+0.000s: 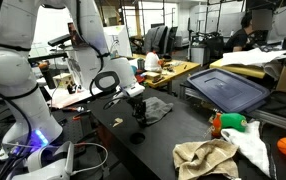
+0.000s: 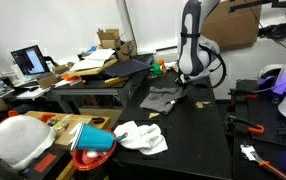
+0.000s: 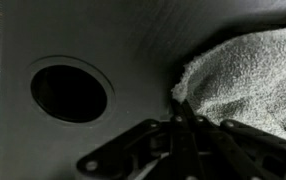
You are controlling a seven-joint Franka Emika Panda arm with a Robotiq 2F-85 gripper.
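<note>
My pincer is closed fully on the rim of a grey towel. The towel lies rumpled on the black table nearer its far edge, beside a round cable hole. The bite looks thin, so I judge the cloth could slip free if lifted.

Room's decent right around my gripper, which is pinched on the edge of the grey cloth. The desk is mostly bare black top on that side. Watch the round hole in the top, just beside the cloth. Toward the other end a beige towel, a white rag and a green and orange object crowd together. A dark tray stands past the far edge. In an exterior view, hand tools lie along one edge.
</note>
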